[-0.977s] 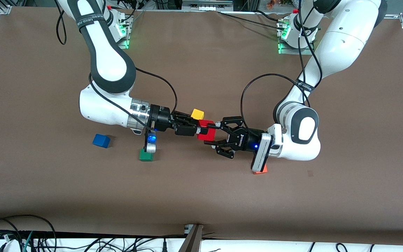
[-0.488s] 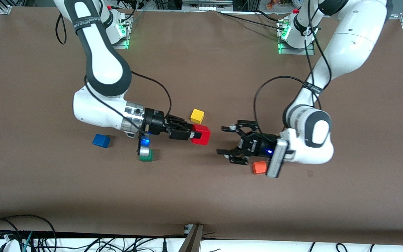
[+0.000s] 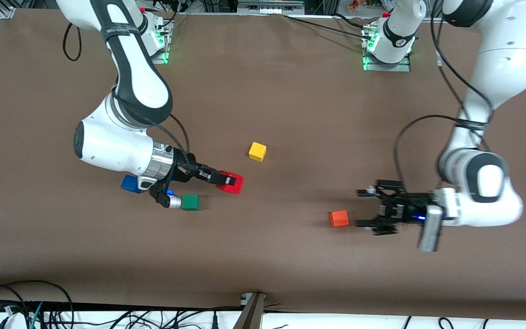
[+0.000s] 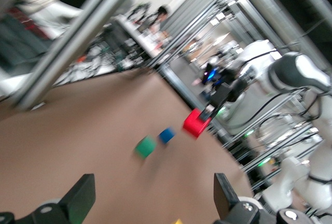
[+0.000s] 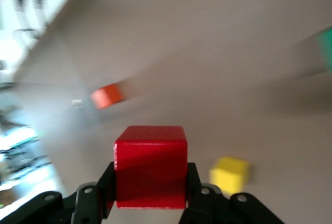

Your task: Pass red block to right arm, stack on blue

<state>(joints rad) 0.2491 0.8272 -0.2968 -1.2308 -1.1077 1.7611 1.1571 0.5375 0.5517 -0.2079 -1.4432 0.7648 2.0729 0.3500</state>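
Note:
My right gripper [image 3: 226,181] is shut on the red block [image 3: 232,183] and holds it high over the table, between the green cube and the yellow cube. In the right wrist view the red block [image 5: 150,164] sits between the fingers [image 5: 98,193]. The blue cube [image 3: 130,183] lies on the table, partly hidden under the right arm's wrist. It also shows in the left wrist view [image 4: 166,135], beside the held red block [image 4: 196,123]. My left gripper [image 3: 364,208] is open and empty, just beside the orange cube toward the left arm's end of the table.
A green cube [image 3: 191,202] lies beside the right wrist, nearer to the front camera than the red block. A yellow cube [image 3: 257,151] lies at mid-table. An orange cube [image 3: 339,218] lies by the left gripper's fingertips.
The grippers have parted. My right gripper has carried the red block back toward the blue cube. My left gripper, open, has drawn back toward its end, past the orange cube.

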